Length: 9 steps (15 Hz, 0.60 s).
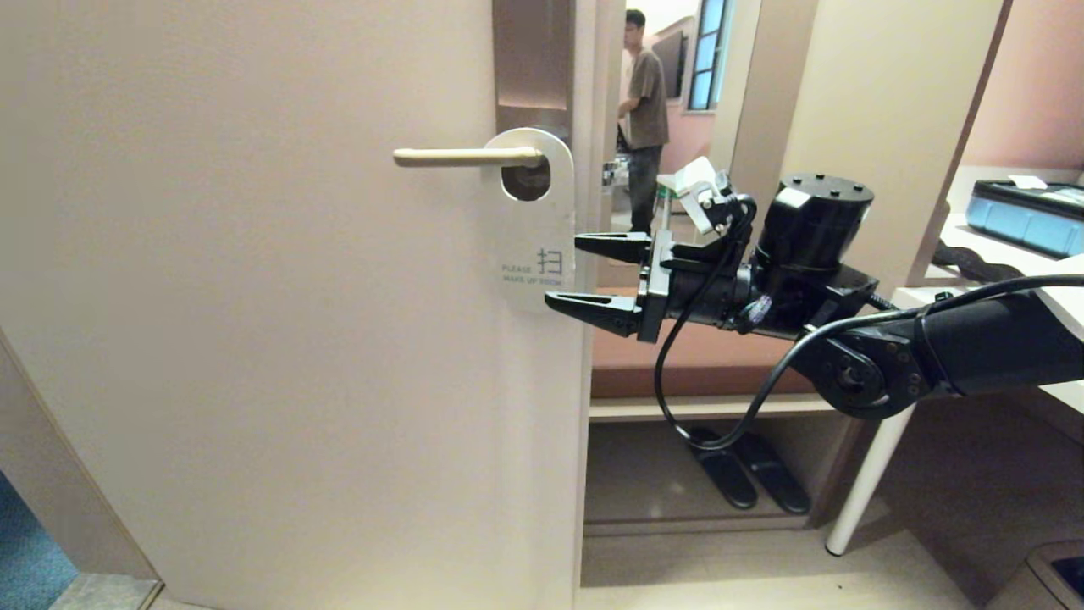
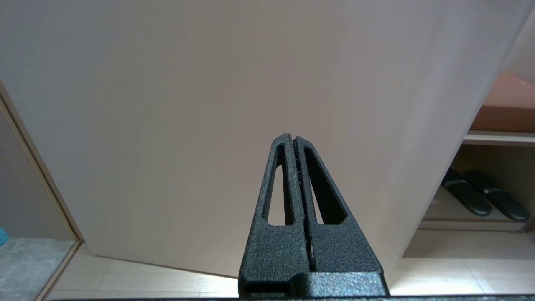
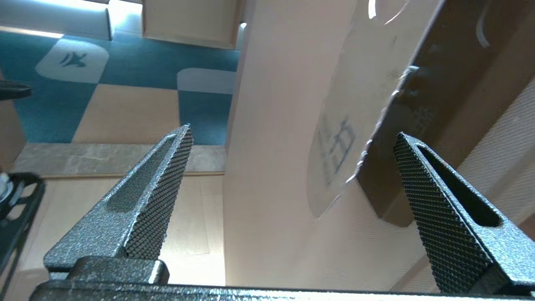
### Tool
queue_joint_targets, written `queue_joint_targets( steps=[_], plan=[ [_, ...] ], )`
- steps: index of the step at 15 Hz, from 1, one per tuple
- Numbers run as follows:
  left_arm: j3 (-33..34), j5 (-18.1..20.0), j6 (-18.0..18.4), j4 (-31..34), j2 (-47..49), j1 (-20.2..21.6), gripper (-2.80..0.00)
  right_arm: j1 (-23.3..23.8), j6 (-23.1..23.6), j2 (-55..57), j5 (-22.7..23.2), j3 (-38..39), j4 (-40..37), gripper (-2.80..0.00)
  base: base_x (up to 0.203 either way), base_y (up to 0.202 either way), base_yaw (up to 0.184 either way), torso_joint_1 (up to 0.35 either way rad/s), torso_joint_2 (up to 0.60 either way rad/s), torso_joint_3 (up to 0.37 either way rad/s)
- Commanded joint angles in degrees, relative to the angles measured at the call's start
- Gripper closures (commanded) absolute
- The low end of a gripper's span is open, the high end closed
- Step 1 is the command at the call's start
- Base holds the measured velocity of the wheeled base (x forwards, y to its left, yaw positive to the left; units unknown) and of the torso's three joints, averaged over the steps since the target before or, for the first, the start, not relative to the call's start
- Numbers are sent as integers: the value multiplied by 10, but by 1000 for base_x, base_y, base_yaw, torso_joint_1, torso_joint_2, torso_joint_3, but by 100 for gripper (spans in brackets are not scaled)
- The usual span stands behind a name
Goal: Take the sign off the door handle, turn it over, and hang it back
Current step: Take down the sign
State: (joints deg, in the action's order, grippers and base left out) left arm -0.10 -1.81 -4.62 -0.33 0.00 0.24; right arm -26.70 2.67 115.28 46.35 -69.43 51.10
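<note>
**One sign on one handle, right hand spread beside it**

Nearest, the right hand [image 1: 577, 275] is spread wide, gripping nothing, its two fingers level at the door's edge just beside the sign's lower end. The left hand [image 2: 294, 144] is pressed together, facing the bare door. One sign [image 1: 533, 222] hangs white face out (small text hard to read) on the single horizontal door handle [image 1: 467, 157], long axis vertical. Beyond, one person [image 1: 645, 110] stands.

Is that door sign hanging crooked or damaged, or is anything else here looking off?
One thing stands out. The sign hangs straight on the door handle, white face out, but its edge looks rough and chipped. The right gripper sits beside its lower edge with jaws open.
</note>
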Motion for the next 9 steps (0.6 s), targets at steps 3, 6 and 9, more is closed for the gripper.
queue_joint_targets(
  steps=[3,6,9],
  plan=[
    [0,0,0,0,0,0,0,-12,1,9,-10,-11,3,-280,0,0,0,0,0,0],
    [0,0,0,0,0,0,0,-14,1,17,-10,-21,3,-280,0,0,0,0,0,0],
    [0,0,0,0,0,0,0,-14,1,32,-11,-38,3,-280,0,0,0,0,0,0]
  ],
)
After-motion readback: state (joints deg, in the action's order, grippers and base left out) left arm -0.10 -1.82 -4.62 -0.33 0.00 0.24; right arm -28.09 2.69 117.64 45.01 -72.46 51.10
